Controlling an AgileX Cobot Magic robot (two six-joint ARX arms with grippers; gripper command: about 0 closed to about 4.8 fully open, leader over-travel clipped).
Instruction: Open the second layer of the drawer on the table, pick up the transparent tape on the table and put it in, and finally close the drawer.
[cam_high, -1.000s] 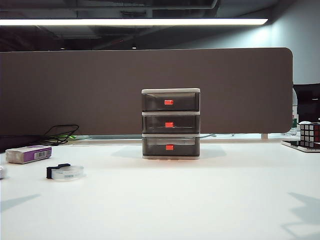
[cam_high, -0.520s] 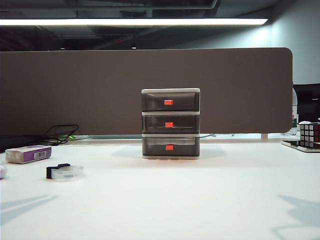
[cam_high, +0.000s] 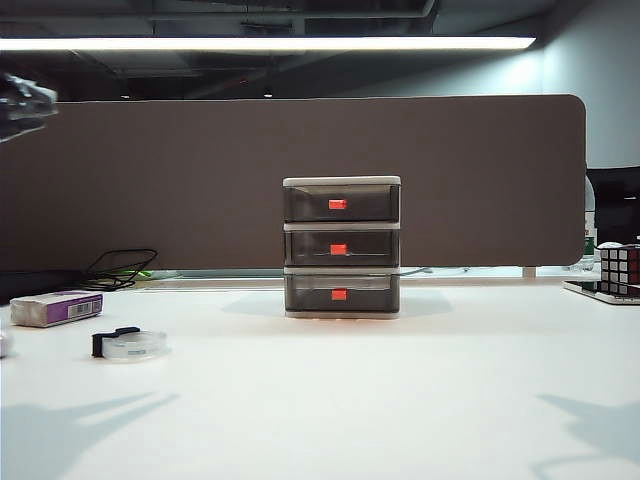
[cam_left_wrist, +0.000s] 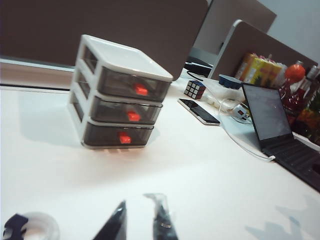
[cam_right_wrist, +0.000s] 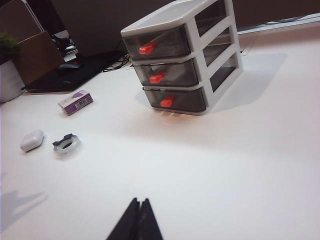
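The drawer (cam_high: 341, 248), a white-framed cabinet with three smoky grey drawers, stands at the middle of the table (cam_high: 450, 390). All three drawers are closed, including the second layer (cam_high: 340, 247) with its red handle. The transparent tape (cam_high: 130, 344) lies flat near the left edge, its black cutter on the left. My left gripper (cam_left_wrist: 140, 207) hovers over the table, open and empty, with the tape (cam_left_wrist: 30, 227) beside it and the drawer (cam_left_wrist: 120, 95) further off. My right gripper (cam_right_wrist: 140, 202) is shut and empty, facing the drawer (cam_right_wrist: 182, 60) from a distance. A blurred piece of the left arm (cam_high: 22, 103) shows at the upper left.
A white-and-purple box (cam_high: 57, 308) lies behind the tape, and a white earbud case (cam_right_wrist: 32, 140) lies beside it. Black cables (cam_high: 125, 268) run along the back left. A Rubik's cube (cam_high: 620, 268), a phone (cam_left_wrist: 199, 111) and a laptop (cam_left_wrist: 272, 117) sit at the right.
A blurred part of the left arm has come into view at the upper left. Arm shadows on the front of the table have grown and shifted. Drawer and tape have not moved.
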